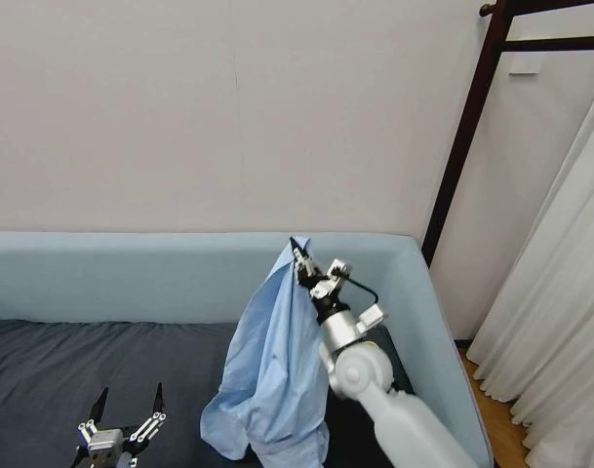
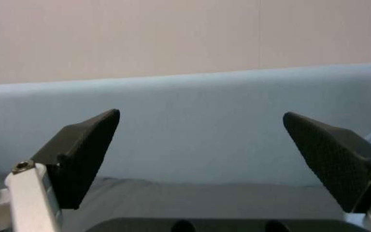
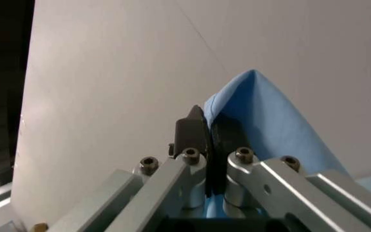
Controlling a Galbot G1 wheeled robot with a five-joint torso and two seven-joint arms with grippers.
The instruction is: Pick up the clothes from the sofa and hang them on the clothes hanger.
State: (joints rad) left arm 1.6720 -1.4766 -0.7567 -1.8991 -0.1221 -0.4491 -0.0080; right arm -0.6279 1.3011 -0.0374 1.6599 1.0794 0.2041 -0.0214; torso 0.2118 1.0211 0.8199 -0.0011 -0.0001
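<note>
A light blue shirt (image 1: 272, 375) hangs from my right gripper (image 1: 298, 255), which is shut on its top fold above the right end of the sofa. In the right wrist view the black fingers (image 3: 191, 131) pinch the blue cloth (image 3: 269, 116) against the white wall. The shirt's lower hem rests on the dark seat cushion (image 1: 53, 375). A dark wooden clothes hanger stand (image 1: 467, 127) rises at the upper right, beyond the sofa arm. My left gripper (image 1: 129, 402) sits low over the seat at the lower left, open, with nothing between its fingers (image 2: 82, 154).
The sofa has a pale blue back (image 1: 131, 273) and right arm (image 1: 438, 331). White curtains (image 1: 560, 312) hang at the right, past the stand. A plain white wall stands behind everything.
</note>
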